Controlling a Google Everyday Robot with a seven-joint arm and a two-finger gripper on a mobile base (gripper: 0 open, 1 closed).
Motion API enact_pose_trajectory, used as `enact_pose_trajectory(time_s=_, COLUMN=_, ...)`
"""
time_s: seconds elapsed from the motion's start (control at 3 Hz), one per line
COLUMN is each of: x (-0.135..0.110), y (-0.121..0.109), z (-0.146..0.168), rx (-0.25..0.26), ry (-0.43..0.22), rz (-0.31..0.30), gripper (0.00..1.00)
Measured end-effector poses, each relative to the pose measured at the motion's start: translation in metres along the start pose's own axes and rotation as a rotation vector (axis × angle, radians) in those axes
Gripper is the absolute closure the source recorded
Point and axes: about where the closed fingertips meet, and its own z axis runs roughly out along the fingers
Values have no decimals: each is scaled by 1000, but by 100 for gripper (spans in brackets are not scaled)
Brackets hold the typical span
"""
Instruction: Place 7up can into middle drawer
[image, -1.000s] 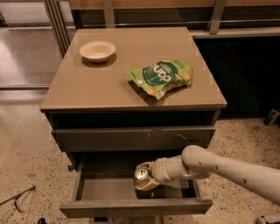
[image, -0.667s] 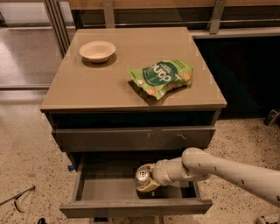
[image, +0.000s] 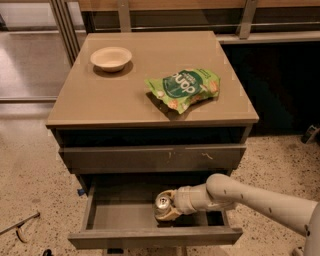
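Note:
The 7up can (image: 162, 202), silver with a shiny pull-tab top, stands upright inside the open middle drawer (image: 120, 216), a wide shallow grey drawer pulled out below the cabinet. My gripper (image: 167, 208) reaches into the drawer from the right on a pale arm and is shut on the can, with pale fingers (image: 171, 215) wrapping its side. The can's lower part is hidden by the fingers and the drawer front, so I cannot tell whether it rests on the drawer floor.
A green snack bag (image: 184, 87) and a pale bowl (image: 111, 58) lie on the tan cabinet top (image: 125, 100). The shut grey drawer front with pale scratches (image: 155, 158) is just above the open drawer. Speckled floor surrounds the cabinet.
The gripper with the can has shifted slightly within the drawer; the hold on the can is unchanged.

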Motion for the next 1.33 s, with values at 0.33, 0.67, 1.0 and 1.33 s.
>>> enact_pose_trajectory(time_s=0.33, x=4, y=-5, z=12, rx=-7, ry=-9, rz=-10, gripper=99)
enact_pose_trajectory(time_s=0.67, x=4, y=-5, z=12, rx=-7, ry=-9, rz=-10, gripper=77)
enact_pose_trajectory(time_s=1.0, x=4, y=-5, z=12, rx=-7, ry=-9, rz=-10, gripper=54)
enact_pose_trajectory(time_s=1.33, x=4, y=-5, z=12, rx=-7, ry=-9, rz=-10, gripper=30)
